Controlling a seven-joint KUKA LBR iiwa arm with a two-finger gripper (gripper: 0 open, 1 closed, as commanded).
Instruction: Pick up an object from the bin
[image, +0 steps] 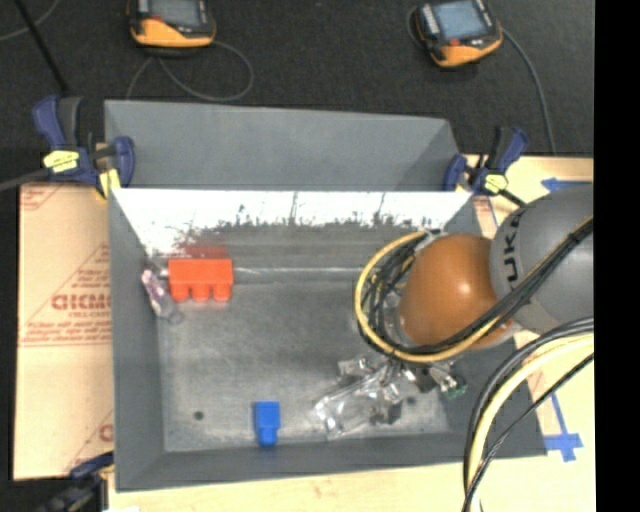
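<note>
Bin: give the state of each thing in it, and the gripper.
Gripper: low, at near right.
Clear plastic heap: lying loose right under it.
Orange block: lying far left, free.
Small clear piece: beside it, at the left wall.
Blue block: lying alone near the front wall.

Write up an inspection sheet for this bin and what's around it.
surface: grey bin floor, scuffed; dark smears on the white back wall.
job's things: orange block at back left, small clear piece just left of it; blue block at front middle; crumpled clear plastic at front right.
clutter: nothing seen.
claw: claw low at front right, by the crumpled clear plastic, beneath the arm's orange cover.
cables: yellow and black cables loop round the cover.
surroundings: two orange-and-black devices behind the bin, left and right.
</note>
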